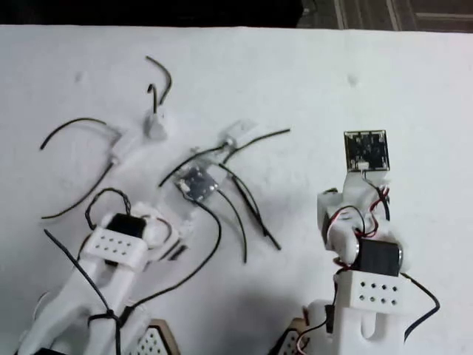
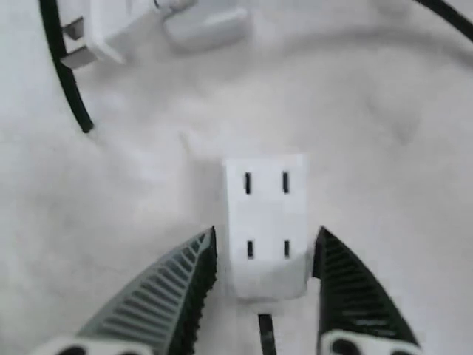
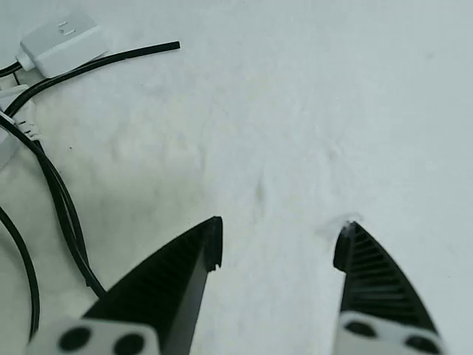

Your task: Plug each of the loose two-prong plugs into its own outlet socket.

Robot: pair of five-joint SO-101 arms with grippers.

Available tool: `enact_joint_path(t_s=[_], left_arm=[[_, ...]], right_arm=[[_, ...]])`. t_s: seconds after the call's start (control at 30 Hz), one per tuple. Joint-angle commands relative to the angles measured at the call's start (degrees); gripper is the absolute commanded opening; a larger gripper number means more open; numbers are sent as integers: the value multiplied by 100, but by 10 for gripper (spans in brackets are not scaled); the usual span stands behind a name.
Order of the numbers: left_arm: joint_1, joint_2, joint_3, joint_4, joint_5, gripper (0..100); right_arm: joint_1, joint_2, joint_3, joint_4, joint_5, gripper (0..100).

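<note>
Left gripper [image 2: 266,237] sits closest, jaws set narrow astride the outlet socket block [image 2: 266,200] w/ a thin gap showing on one side, so not clamped. Block lies flat on the white counter [image 2: 384,148], slot face up, w/ two slot pairs one behind the other. Its long axis runs straight away from the wrist. A black cord [image 2: 266,336] leaves the end nearest the wrist, & the free end points away. Just beyond & off to one side lies a loose two-prong plug [image 2: 96,29]. Its metal prongs [image 2: 72,44] point across the block's axis, not toward it, & a black cord end [image 2: 63,89] curves past. Right gripper [image 3: 281,224] hangs over the counter well apart, jaws wide. A white connector [image 3: 59,44] & black cords [image 3: 63,192] lie off beside it.
</note>
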Motion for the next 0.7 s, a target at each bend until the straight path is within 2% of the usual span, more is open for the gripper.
enact_joint_path(t_s=[0.0, 0.17, 0.37, 0.57, 0.67], left_arm=[[-48, -242, -62, -149, 448, 295], [-365, -242, -800, 466, 492, 298], [-1578, -242, -1855, 1292, 448, 294], [-2686, -242, -1635, 1275, 492, 294], [-3231, -242, -1301, 932, 756, 294]], right_arm=[[-66, 13, 26, 4, 70, 244], [-277, 13, 35, 31, 70, 244], [-629, 13, 35, 40, 18, 244], [-1877, 22, -9, 4, -202, 243], [-2756, 48, -9, -22, -343, 243]])
